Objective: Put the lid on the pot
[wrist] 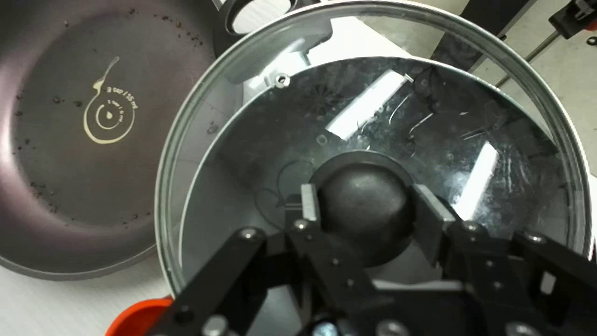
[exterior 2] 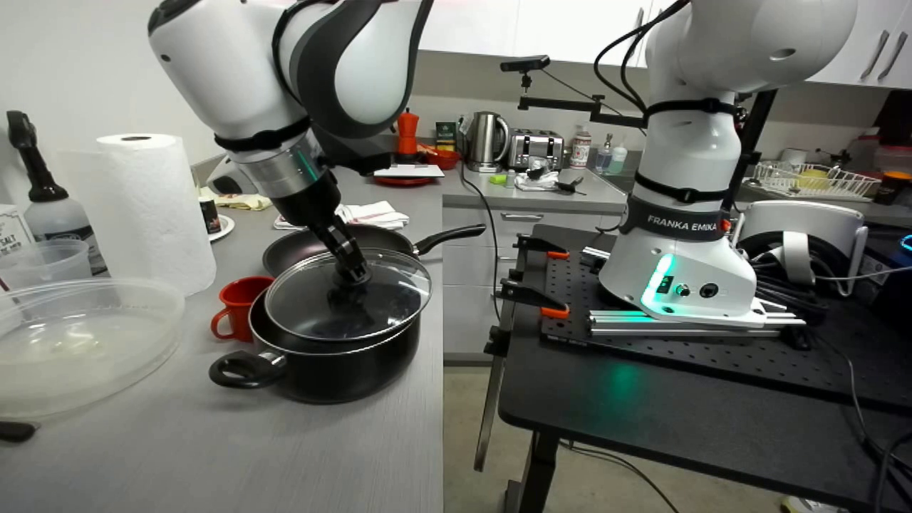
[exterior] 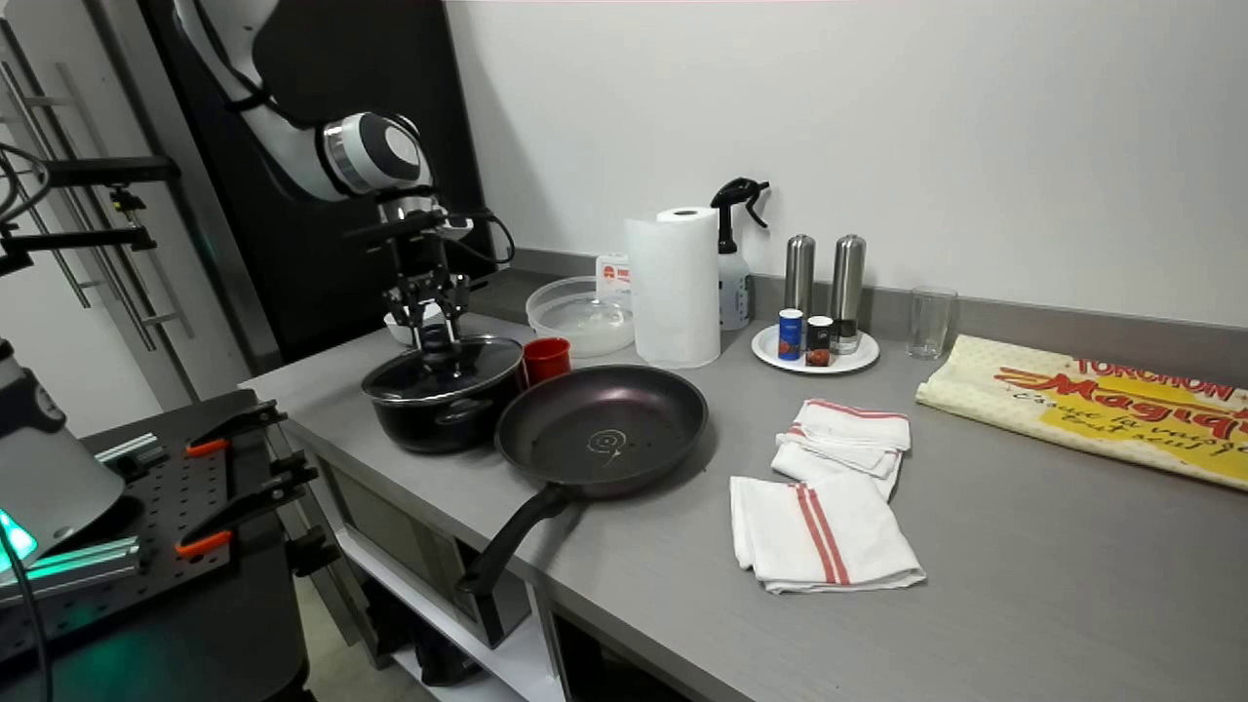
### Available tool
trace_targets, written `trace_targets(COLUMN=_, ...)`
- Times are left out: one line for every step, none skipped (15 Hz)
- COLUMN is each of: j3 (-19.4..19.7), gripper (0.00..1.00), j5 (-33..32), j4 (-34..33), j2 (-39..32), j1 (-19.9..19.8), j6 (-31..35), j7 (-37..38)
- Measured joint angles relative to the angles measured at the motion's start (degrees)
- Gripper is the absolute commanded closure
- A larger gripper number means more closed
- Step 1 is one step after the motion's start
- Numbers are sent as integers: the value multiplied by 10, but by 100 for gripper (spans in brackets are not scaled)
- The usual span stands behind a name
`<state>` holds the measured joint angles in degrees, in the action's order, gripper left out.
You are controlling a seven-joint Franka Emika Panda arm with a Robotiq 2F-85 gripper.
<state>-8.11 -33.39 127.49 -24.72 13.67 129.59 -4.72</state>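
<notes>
The black pot (exterior: 414, 426) stands near the counter's edge; it also shows in an exterior view (exterior 2: 342, 374). The clear glass lid (exterior 2: 388, 306) is over the pot, tilted and off-centre, with a gap between its rim and the pot's rim on the near side. My gripper (exterior 2: 353, 274) points down and is shut on the lid's black knob. In the wrist view, the gripper (wrist: 364, 203) has one finger on each side of the knob. The lid (wrist: 289, 140) overhangs the pot's rim there, and a pot handle (wrist: 227, 18) shows past it.
The black frying pan (exterior: 604, 429) stands beside the pot, its handle over the counter's edge. A red cup (exterior 2: 241, 303) stands close to the pot. A clear plastic bowl (exterior: 582, 317), a paper towel roll (exterior: 675, 288) and folded towels (exterior: 824, 536) are also on the counter.
</notes>
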Motion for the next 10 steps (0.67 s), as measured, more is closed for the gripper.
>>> trace_targets(j3=0, gripper=75, j5=0, j4=0, j2=0, j1=-1, j6=0, j7=0)
trace_targets(j3=0, gripper=75, j5=0, j4=0, j2=0, j1=-2, j6=0, j7=0)
trace_targets(j3=0, gripper=75, j5=0, j4=0, j2=0, j1=-2, j6=0, j7=0)
trace_targets(j3=0, gripper=75, j5=0, j4=0, j2=0, j1=-2, j6=1, j7=0)
trace_targets(j3=0, gripper=75, j5=0, j4=0, j2=0, j1=-1, j6=2, j7=0)
trace_targets(j3=0, gripper=75, j5=0, j4=0, j2=0, j1=-1, j6=3, j7=0)
trace_targets(j3=0, gripper=75, j5=0, j4=-1, j2=0, j1=-1, j6=4, j7=0)
trace_targets(j3=0, gripper=75, j5=0, j4=-2, j2=0, j1=-1, j6=6, j7=0)
trace_targets(j3=0, gripper=75, j5=0, j4=-3, j2=0, j1=-1, j6=8, j7=0)
trace_targets(j3=0, gripper=75, j5=0, j4=-4, j2=0, j1=-1, j6=8, j7=0)
